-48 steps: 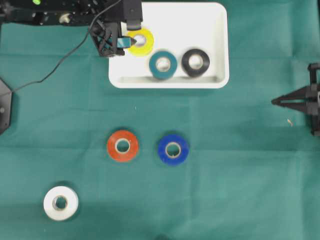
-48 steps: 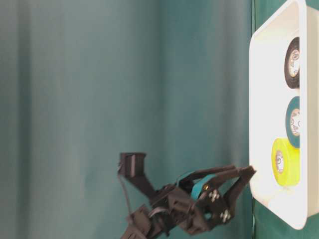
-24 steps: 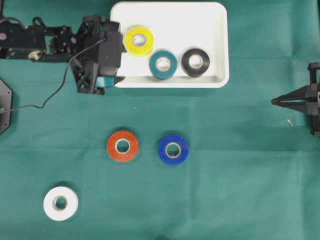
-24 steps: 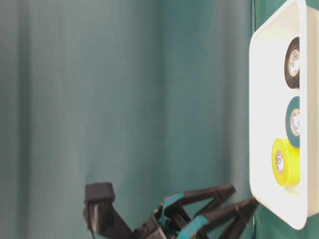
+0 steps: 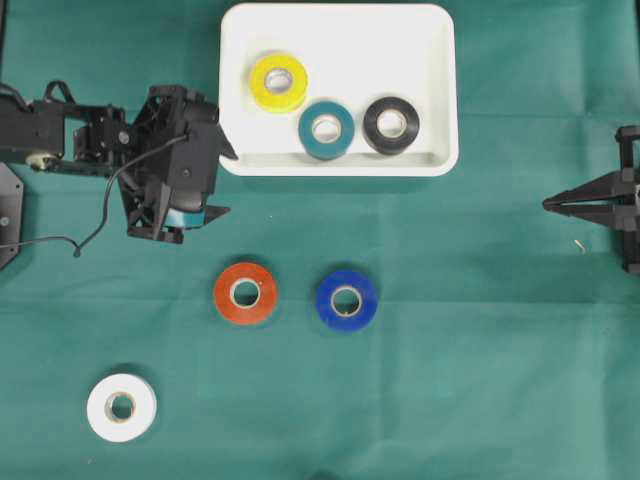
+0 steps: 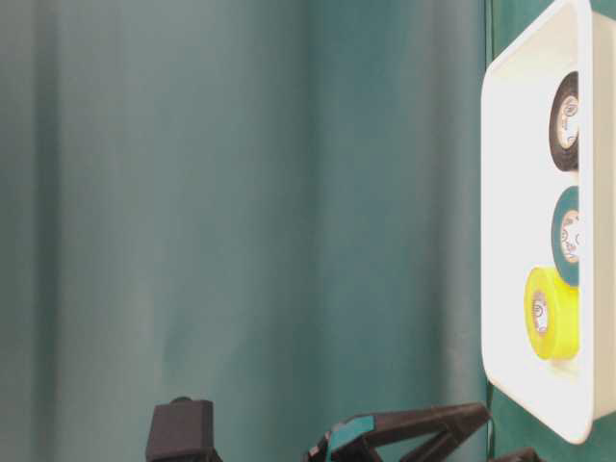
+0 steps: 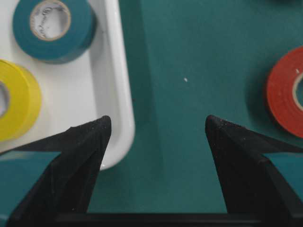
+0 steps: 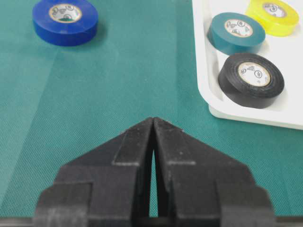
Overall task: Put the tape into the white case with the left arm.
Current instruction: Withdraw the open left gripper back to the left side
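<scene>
My left gripper (image 7: 156, 127) is wide open and holds nothing. The corner of the white case (image 7: 116, 71) sits just under my one finger, and the red tape (image 7: 284, 92) lies on the cloth a little past my other finger. If I drop too near the case, I could bump it and push it away.

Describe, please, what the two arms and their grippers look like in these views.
Both are black. The left arm has a lattice-framed gripper, a loose black cable and teal bands near its pointed jaws. The right gripper is plain black, without teal bands.
</scene>
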Controlling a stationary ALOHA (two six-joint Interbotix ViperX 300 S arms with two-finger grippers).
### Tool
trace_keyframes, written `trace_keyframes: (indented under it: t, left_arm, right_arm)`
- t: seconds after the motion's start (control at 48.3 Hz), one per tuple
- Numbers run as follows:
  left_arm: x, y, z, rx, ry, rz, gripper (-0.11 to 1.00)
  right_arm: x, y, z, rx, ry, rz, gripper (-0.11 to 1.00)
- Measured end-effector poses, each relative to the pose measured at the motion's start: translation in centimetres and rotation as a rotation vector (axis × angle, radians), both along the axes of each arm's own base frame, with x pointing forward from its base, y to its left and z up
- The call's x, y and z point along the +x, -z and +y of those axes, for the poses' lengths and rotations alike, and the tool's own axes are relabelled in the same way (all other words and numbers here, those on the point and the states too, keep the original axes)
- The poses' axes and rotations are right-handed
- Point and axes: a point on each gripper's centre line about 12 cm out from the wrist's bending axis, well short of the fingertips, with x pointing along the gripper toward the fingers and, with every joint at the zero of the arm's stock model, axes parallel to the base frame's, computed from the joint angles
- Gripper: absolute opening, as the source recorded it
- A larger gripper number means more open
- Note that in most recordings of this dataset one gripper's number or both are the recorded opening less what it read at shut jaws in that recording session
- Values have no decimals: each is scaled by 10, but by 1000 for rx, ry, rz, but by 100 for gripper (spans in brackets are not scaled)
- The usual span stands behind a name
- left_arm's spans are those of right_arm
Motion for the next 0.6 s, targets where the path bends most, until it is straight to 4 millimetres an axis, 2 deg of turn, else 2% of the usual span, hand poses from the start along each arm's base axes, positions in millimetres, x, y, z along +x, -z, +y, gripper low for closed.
trace_keyframes:
  t: [0.352, 0.6]
  left_arm:
    - [-9, 3, -4, -2, 8, 6, 81]
    - [-28, -3, -5, 1, 8, -23, 81]
  right_arm:
    - [0, 0, 0, 0, 0, 3, -9]
    - [0, 0, 0, 0, 0, 0, -9]
